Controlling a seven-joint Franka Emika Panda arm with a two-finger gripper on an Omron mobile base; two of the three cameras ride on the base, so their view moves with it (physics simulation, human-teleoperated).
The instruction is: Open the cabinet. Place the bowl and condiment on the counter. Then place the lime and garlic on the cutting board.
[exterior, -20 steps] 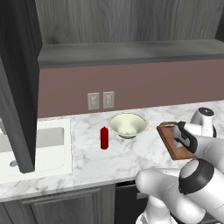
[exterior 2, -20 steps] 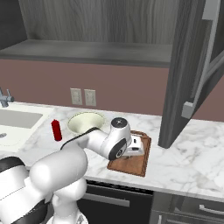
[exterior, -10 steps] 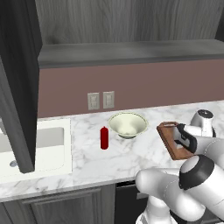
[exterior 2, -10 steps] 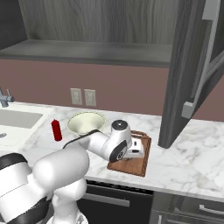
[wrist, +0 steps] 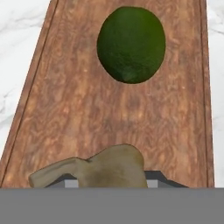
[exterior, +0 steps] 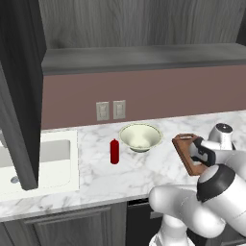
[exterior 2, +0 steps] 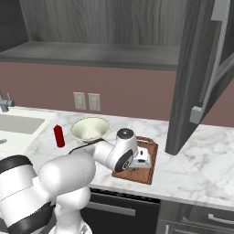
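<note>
The gripper point(exterior 2: 142, 160), low over the board point(wrist: 122, 100) near the surface's front edge, clamps the garlic point(wrist: 94, 170) well short of the lime point(wrist: 131, 43), over the board's middle, so a low release should leave the garlic on the board.

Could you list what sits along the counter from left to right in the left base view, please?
sink → red condiment bottle → cream-white bowl → cutting board
</note>
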